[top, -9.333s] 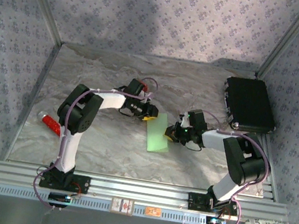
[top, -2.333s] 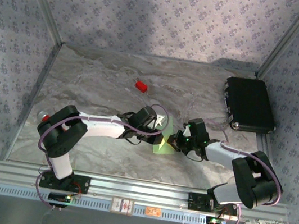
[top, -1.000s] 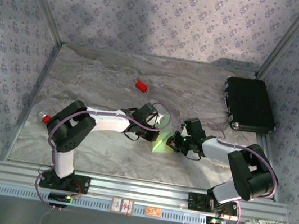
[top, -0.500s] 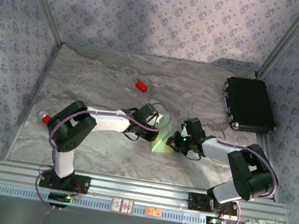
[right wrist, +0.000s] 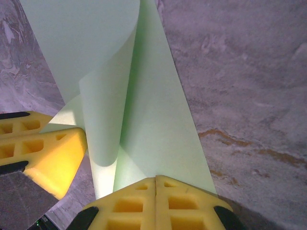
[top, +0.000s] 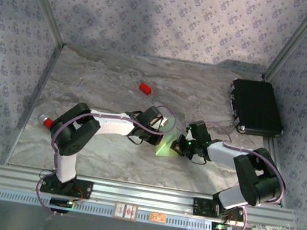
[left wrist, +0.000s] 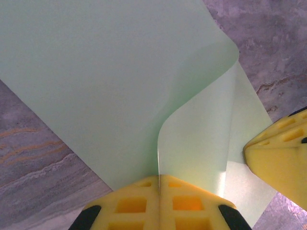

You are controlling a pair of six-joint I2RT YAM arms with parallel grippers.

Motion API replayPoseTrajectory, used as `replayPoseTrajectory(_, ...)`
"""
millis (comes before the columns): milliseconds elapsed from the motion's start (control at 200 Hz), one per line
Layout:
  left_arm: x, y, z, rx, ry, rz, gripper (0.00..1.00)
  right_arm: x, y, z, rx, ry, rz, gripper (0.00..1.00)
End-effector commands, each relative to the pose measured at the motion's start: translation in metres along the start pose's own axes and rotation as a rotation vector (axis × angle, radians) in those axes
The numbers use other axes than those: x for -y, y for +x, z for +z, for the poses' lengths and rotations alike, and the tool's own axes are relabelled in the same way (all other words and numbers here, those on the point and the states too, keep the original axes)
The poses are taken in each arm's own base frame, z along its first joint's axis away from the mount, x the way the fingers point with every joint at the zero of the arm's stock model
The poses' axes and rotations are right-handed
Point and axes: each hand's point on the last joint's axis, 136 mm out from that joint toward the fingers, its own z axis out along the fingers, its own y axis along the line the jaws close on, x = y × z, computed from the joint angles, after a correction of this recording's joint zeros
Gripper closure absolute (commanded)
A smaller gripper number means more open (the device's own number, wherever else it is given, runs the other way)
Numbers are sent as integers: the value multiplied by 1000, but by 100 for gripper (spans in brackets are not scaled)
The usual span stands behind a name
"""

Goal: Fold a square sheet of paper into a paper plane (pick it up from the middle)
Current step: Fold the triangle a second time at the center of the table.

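Paper sheet (left wrist: 105, 72) curled, pinched by left gripper (left wrist: 159, 179), pressed down by right gripper (right wrist: 156, 180)

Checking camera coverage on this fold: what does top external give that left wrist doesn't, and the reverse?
Top external: the red block and the black case on the far part of the table. Left wrist: the left gripper shut on a curled-up flap of the square sheet of paper. Shared: that sheet on the table, with the right gripper at it.

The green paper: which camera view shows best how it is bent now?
The left wrist view: the green paper lies broad, one corner curled up into the shut left gripper. The right wrist view gives a narrower curled part; the top view, a small distant patch.
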Motion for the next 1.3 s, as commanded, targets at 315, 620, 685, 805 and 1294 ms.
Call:
replayPoseTrajectory(315,-5,-4,0,3,-24,4,100,27,9,3,-28,108,31,95)
replayPoseTrajectory(620,-2,-7,-5,22,-16,2,100,27,8,3,-26,105,30,95)
replayPoseTrajectory(685,-2,-8,-6,28,-15,4,100,27,8,3,-24,107,31,95)
replayPoseTrajectory(805,-3,-7,-6,25,-21,1,100,27,8,3,-24,106,32,95)
replayPoseTrajectory(1294,-4,-1,0,13,-8,-10,100,26,7,3,-21,102,30,95)
